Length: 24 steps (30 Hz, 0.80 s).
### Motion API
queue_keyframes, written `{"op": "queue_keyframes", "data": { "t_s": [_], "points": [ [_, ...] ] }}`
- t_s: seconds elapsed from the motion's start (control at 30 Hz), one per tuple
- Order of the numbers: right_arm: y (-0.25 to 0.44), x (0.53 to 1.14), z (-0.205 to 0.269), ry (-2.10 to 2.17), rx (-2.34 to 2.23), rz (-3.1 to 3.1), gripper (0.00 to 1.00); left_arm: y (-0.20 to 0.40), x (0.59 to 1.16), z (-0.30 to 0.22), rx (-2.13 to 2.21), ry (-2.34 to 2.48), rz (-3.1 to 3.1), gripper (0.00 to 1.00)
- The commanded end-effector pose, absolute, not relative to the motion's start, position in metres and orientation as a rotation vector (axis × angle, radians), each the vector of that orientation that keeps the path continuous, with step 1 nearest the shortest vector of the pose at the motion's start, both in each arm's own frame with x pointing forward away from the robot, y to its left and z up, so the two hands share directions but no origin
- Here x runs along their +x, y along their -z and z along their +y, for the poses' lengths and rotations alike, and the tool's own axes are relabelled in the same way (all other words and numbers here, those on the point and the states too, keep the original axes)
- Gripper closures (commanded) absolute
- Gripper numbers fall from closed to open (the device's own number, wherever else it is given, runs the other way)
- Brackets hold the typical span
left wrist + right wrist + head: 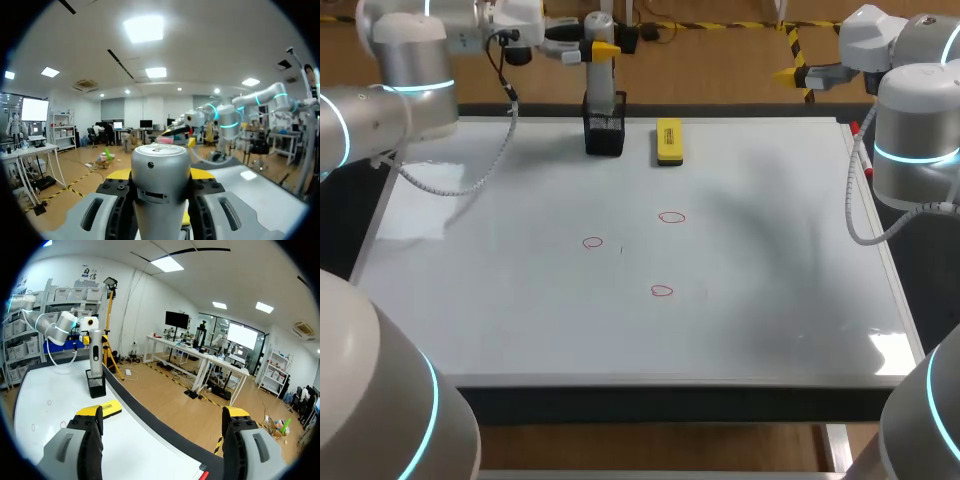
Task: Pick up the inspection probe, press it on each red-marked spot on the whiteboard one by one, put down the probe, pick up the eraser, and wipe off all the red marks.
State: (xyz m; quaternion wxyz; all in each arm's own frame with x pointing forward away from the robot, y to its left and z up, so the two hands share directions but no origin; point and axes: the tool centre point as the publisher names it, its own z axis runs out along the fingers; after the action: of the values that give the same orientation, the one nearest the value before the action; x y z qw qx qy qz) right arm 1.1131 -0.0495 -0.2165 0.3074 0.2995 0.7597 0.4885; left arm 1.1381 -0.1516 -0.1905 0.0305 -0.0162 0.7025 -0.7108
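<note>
Silver cylindrical inspection probe (601, 85) hangs upright at the mouth of a small black mesh holder (605, 135) at the far edge of the white whiteboard (520, 310), which covers the surface. Held on end there, its upper body is free for a sideways grasp. The left pincer (601, 48) comes in level from the left, its yellow-tipped fingers pinching the probe's upper part from two sides; the left wrist view shows them snug against the barrel. I judge this to be the pickup step, with the probe now being lifted out of the holder. The probe is a smooth, matt metal tube with a rounded flat cap and a dark slot just under it. Just beside the holder, toward my right arm, the yellow block eraser (669, 141) lies flat, probably kept for the wiping step. Three small red ring marks (672, 217) sit near the board's middle, well apart from one another. The right pincer (162, 415) hangs beyond the board's far right corner, fingers spread wide with nothing between them, likely parked out of the way.
</note>
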Motion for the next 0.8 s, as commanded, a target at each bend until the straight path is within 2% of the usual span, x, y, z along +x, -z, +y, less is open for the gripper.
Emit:
{"op": "queue_keyframes", "data": {
  "t_s": [0.03, 0.37, 0.8],
  "points": [
    [0.216, 1.114, -0.05, -1.291, 0.792, 2.011, 0.0, 0.175, 1.128, -0.149, -0.095, 2.159, 2.143, 1.0],
    [0.216, 1.114, -0.05, -1.291, 0.792, 2.011, 0.0, 0.144, 1.122, -0.138, -0.097, 2.163, 2.071, 1.0],
    [0.216, 1.114, -0.05, -1.291, 0.792, 2.011, 0.0, 0.128, 1.097, -0.074, -0.18, 2.097, 1.975, 1.0]
  ]
}}
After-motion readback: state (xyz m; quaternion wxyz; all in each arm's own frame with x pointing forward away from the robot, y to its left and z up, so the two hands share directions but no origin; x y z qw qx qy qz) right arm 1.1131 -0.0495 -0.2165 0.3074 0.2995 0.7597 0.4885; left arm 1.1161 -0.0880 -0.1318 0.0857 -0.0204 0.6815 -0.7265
